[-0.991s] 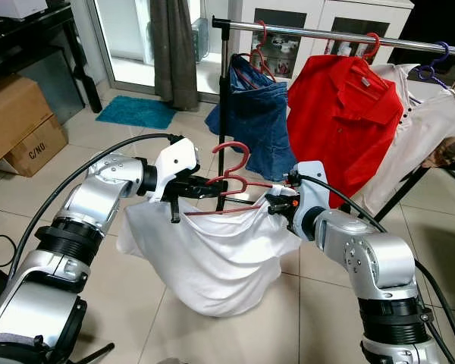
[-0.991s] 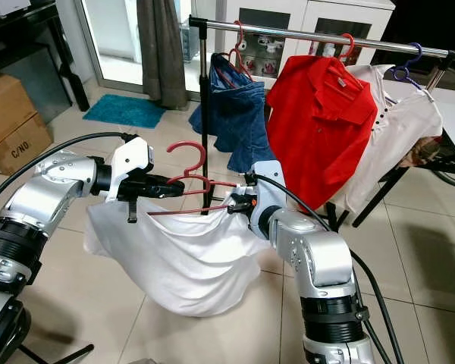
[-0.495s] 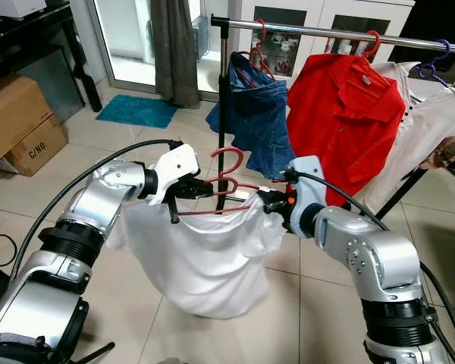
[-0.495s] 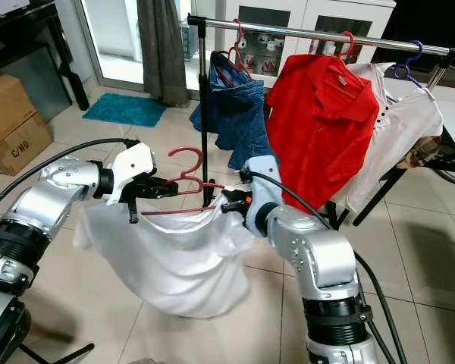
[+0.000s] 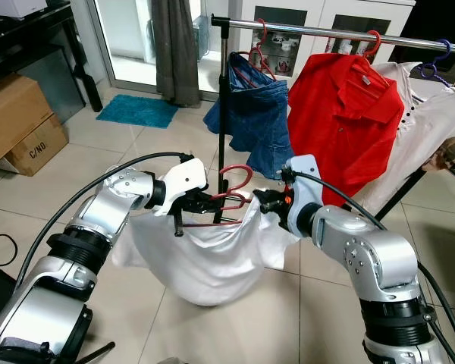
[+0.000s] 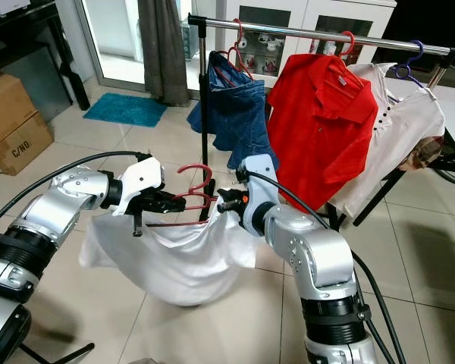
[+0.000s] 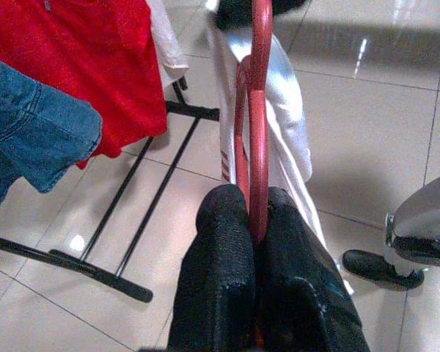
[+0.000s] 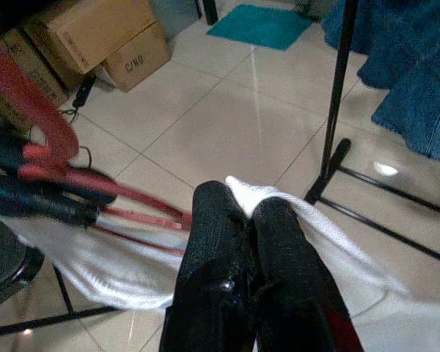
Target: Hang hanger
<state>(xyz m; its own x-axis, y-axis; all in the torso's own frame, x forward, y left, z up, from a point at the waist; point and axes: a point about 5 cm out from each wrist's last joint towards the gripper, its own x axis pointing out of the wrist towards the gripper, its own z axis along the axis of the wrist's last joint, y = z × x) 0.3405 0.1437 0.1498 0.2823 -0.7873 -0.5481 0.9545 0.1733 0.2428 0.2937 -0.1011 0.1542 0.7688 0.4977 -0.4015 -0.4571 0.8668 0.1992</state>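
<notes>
Currently mid-carry: left gripper [image 5: 199, 203] clamped on red hanger [image 5: 229, 199], right gripper [image 5: 262, 201] pinching white shirt [image 5: 212, 254] draped on it. Load sits low, near side of clothes rail [image 5: 326, 30], left of jeans [image 5: 256, 114] and red polo [image 5: 341, 114]. Likely next: lift hanger, bring hook over bare rail section.

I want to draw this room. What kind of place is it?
Probably a room in a home used for laundry: a clothes rail holds a red polo shirt and jeans, with cardboard boxes on the tiled floor.
</notes>
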